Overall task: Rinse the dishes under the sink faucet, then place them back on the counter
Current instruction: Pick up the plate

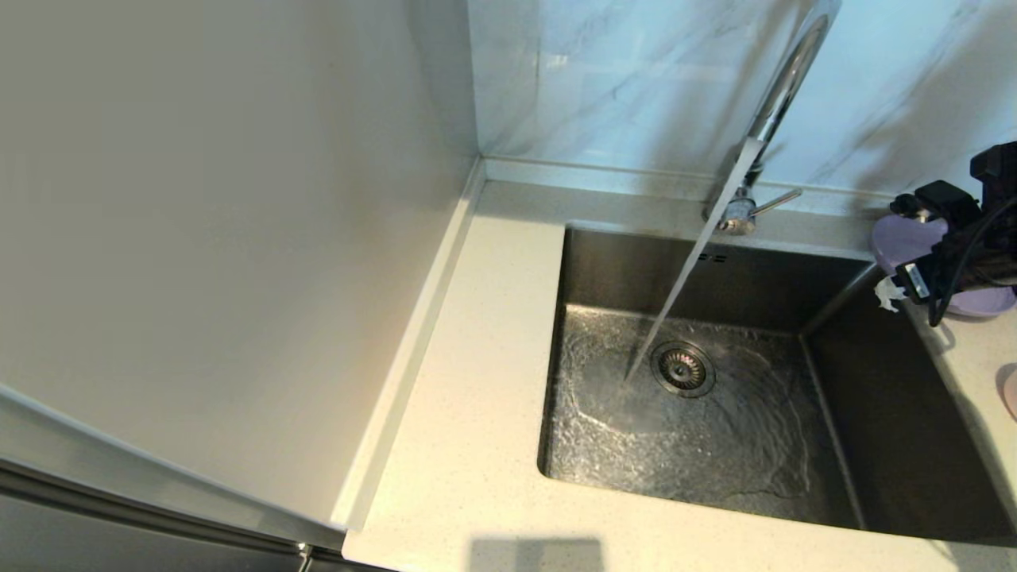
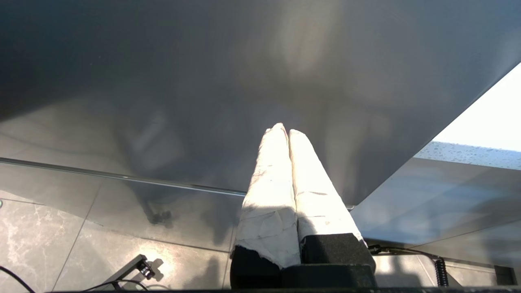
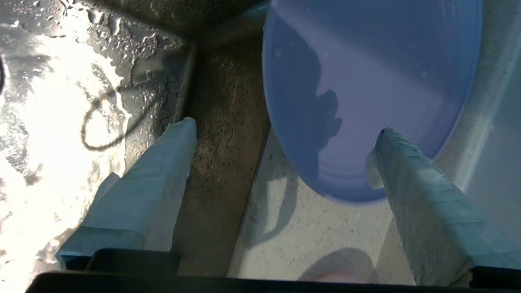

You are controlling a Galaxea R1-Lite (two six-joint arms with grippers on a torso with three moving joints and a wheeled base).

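- Plate (image 1: 906,238): round, shallow, lavender; it lies on the surface (image 1: 477,413) at the sink's far right corner, with its edge at or slightly over the basin rim. The right wrist view shows it flat on the speckled stone.
- Cup (image 1: 1011,393): only a pale pinkish sliver shows at the right edge of the head view, on the same surface, nearer the robot than the plate.
- Right end effector (image 3: 285,134): released, with taped fingers (image 3: 407,171) spread wide. One finger lies over the plate's near rim; the other hangs over the sink wall. Contact with the plate cannot be confirmed.
- Sink faucet (image 1: 783,87): water is running and spreads across the floor of the sink (image 1: 715,445) beside the drain strainer (image 1: 682,368).
- Left end effector (image 2: 287,132): clenched on nothing, parked low beside a grey panel, away from the work.
- Step in hand, as judged: the plate rests on the surface and the right arm is positioned at it, either for pickup or after set-down.
- Next move calls for alignment across the rim before any closure; a wet plate is likely slippery.
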